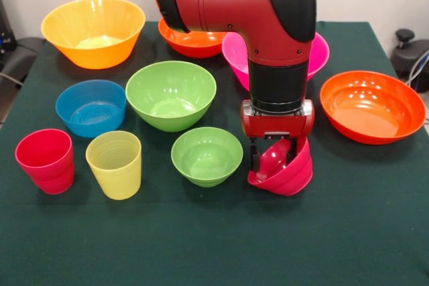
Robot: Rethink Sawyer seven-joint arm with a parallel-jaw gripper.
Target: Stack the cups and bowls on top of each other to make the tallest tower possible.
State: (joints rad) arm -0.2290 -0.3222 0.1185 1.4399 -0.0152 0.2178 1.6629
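Bowls are spreading right across the green table [201,246], and the red bowl [285,169] is tipped on its side at the gripper [273,159], just right of the small green bowl [206,155]. The fingers are inside its thin rim, seemingly both of them, spread open. It is looking like light, glossy plastic, stiff enough to hold shape but slick, so a rim pinch is likely risking a swing or slip. The larger green bowl [171,94], blue bowl [90,107] and big yellow-orange bowl [93,31] are sitting upright, rims free for grabbing. The red cup [45,160] and yellow cup [114,163] are waiting front left, ribbed, probably easier to grip by the wall.
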